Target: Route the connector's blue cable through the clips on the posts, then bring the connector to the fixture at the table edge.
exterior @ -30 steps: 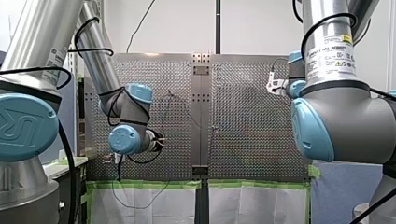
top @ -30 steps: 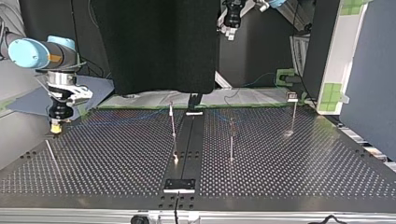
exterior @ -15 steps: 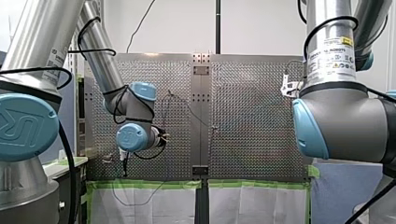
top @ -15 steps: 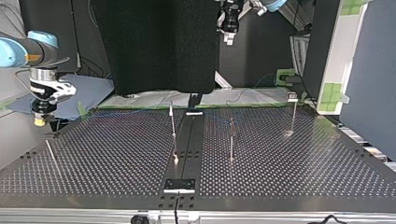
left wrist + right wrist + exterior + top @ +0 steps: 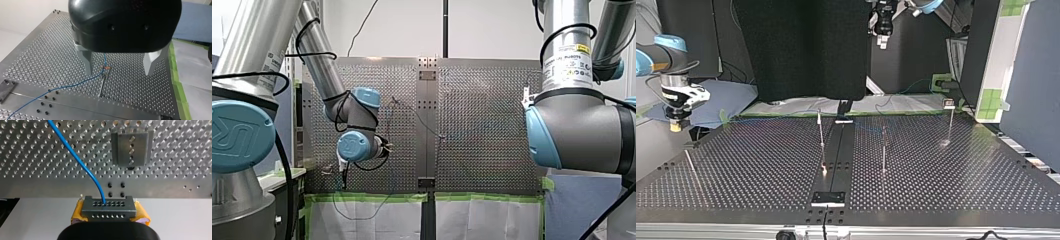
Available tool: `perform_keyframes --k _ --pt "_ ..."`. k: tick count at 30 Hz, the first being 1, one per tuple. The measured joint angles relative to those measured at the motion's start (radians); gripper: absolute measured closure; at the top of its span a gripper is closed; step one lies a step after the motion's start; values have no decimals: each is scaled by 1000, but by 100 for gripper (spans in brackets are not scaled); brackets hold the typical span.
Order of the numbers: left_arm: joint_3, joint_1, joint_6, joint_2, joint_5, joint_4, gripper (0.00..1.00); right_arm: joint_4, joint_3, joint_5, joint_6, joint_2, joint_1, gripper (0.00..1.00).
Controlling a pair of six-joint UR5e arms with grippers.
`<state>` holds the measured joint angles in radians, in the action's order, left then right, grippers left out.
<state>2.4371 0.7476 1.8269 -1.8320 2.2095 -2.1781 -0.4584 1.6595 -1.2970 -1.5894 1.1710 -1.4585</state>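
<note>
At the top view's left, my right gripper (image 5: 674,126) hangs just past the table (image 5: 761,170) edge, yellow pads (image 5: 77,214) clamped on the 1 connector (image 5: 108,208) — its 1 blue cable (image 5: 74,155) runs over the table. 3 upright posts (image 5: 821,131) stand mid-table; my left gripper (image 5: 118,73) hovers above 1 — fingers spread, empty.

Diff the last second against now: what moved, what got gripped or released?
My right gripper, its yellow pads shut on the connector, moved toward the top view's left, away from the table corner and out past its edge. The blue cable trails from the connector. My left gripper, open, barely shifted. Nothing visibly taken or released. The posts stayed put.
</note>
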Motion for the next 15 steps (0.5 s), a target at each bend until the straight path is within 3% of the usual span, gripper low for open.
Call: perform_keyframes --k 15 --pt "-14 -6 0 0 4 -27 2 -13 -25 120 -7 -5 3 100"
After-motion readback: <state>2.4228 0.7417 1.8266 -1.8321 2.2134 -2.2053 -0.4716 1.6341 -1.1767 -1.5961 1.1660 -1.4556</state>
